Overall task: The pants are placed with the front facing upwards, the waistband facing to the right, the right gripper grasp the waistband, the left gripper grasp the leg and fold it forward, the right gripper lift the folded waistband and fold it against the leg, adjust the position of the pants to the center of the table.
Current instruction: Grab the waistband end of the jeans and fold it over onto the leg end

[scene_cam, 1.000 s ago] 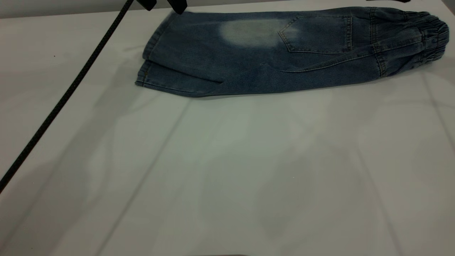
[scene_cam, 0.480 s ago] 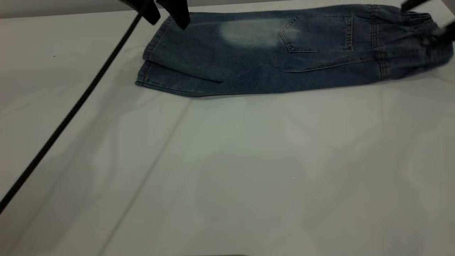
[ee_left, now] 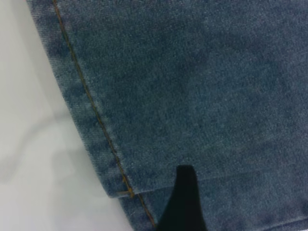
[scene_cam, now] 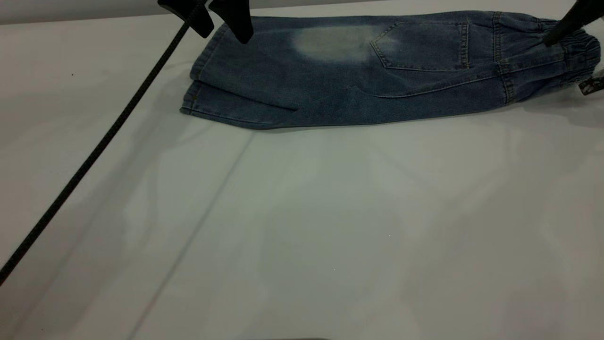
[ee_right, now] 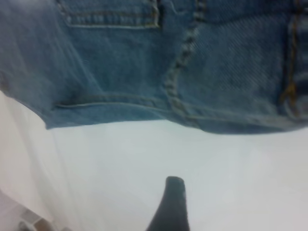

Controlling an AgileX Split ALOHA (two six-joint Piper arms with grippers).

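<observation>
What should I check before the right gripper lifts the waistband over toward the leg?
1. Pants folded lengthwise, waistband at the right end: ok.
2. Right gripper at the waistband: ok; whether its fingers have cloth: cannot tell.
3. Left gripper over the leg hem, fingers apart, not holding denim: ok.
4. Left arm's braided cable clear of the pants: ok.
5. Bare table for re-centring: ok.
6. Pants centred: not ok, they lie near the far edge.
</observation>
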